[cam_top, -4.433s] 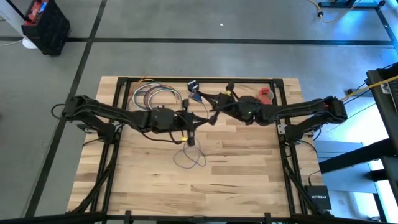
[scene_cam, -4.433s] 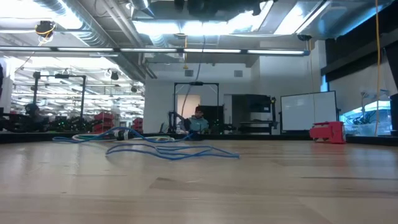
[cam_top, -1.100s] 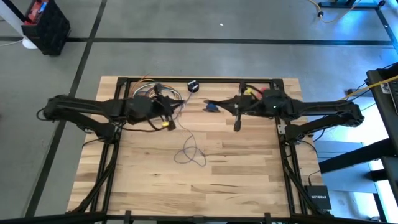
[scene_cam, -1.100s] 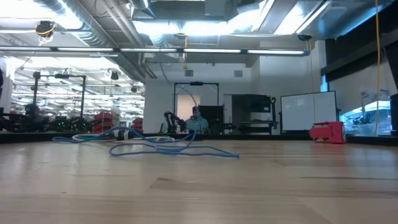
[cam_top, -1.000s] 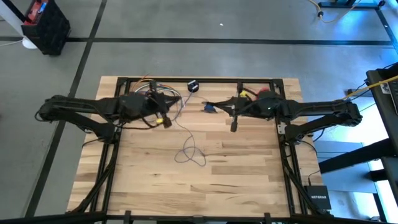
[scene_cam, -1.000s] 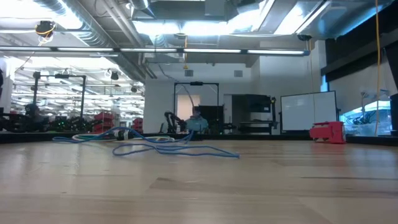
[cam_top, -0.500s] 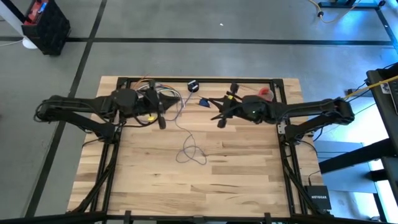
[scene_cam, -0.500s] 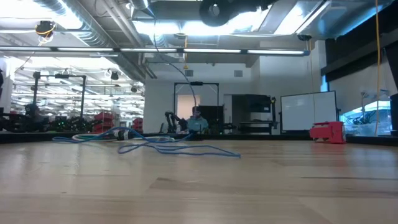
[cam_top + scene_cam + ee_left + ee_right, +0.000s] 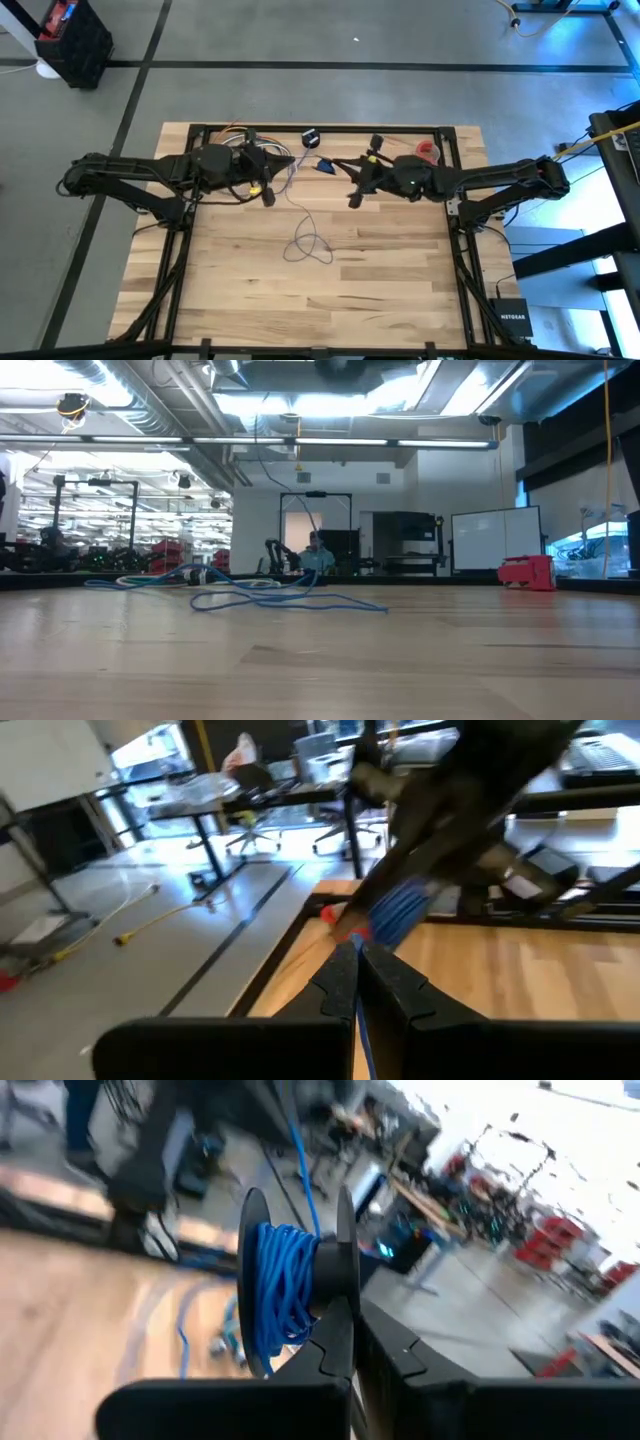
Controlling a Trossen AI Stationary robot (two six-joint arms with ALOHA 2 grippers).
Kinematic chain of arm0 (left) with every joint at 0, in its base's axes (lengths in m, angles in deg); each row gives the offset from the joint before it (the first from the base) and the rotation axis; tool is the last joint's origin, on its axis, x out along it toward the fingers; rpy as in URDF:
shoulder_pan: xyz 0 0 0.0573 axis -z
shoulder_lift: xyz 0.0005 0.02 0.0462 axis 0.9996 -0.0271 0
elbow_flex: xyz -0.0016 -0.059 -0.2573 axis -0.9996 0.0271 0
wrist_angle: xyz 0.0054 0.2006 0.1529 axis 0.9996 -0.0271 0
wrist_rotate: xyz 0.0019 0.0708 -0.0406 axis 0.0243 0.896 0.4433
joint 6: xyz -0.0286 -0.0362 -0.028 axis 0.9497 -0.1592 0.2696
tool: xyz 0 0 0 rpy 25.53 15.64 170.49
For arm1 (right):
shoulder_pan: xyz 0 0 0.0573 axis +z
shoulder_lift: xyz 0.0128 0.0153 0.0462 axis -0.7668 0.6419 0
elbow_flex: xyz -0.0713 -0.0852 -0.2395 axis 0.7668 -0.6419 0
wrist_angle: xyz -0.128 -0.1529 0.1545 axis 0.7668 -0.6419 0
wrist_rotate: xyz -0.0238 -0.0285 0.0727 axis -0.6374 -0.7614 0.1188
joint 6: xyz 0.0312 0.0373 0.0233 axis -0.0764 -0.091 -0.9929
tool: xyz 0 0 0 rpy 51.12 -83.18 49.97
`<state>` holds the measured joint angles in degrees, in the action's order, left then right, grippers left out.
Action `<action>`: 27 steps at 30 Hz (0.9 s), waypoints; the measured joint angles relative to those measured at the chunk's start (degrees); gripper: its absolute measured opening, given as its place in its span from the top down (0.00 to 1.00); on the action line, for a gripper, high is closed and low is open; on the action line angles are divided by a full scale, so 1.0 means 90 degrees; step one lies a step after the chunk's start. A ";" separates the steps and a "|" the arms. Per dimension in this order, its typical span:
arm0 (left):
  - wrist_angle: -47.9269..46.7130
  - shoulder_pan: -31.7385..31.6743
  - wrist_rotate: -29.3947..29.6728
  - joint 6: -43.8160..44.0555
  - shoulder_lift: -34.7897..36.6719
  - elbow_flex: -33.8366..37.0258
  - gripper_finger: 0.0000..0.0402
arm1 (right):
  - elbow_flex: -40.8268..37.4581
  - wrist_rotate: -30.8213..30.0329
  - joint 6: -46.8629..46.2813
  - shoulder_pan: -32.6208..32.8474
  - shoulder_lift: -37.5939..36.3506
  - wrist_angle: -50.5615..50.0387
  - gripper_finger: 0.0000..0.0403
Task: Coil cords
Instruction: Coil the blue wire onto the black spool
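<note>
On wooden table (image 9: 380, 290), centre frame, slack cord (image 9: 305, 243) loops. Left gripper (image 9: 355, 955) pinching cord, right gripper (image 9: 345, 1335) clamping spool (image 9: 295, 1295): wind taut, evenly.

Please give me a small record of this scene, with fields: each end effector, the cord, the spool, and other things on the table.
left end effector: shut on cord, far left of table
right end effector: shut on spool, far centre of table
cord: blue, loose loops at table centre, partly wound on spool
spool: black, lifted
other: tape roll, far right; wire bundle, far left
</note>
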<state>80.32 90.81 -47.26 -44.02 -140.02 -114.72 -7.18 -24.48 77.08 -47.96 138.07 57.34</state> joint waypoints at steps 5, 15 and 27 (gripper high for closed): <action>-0.0185 -0.0143 -0.0006 0.0073 0.0007 0.0000 0.99 | 0.0000 0.0184 0.0021 0.0276 -0.0361 0.0211 0.99; -0.0054 -0.0177 -0.0012 0.0070 0.0128 0.0000 1.00 | 0.0000 -0.0527 0.0205 0.0304 -0.0559 -0.0351 0.99; 0.0666 0.0161 -0.0601 0.0083 0.0120 0.0002 0.99 | 0.0002 -0.1667 0.0569 0.0122 0.0112 -0.0159 0.99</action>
<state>86.31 92.26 -52.67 -43.28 -138.94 -114.70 -7.16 -39.48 82.20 -46.87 139.08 55.91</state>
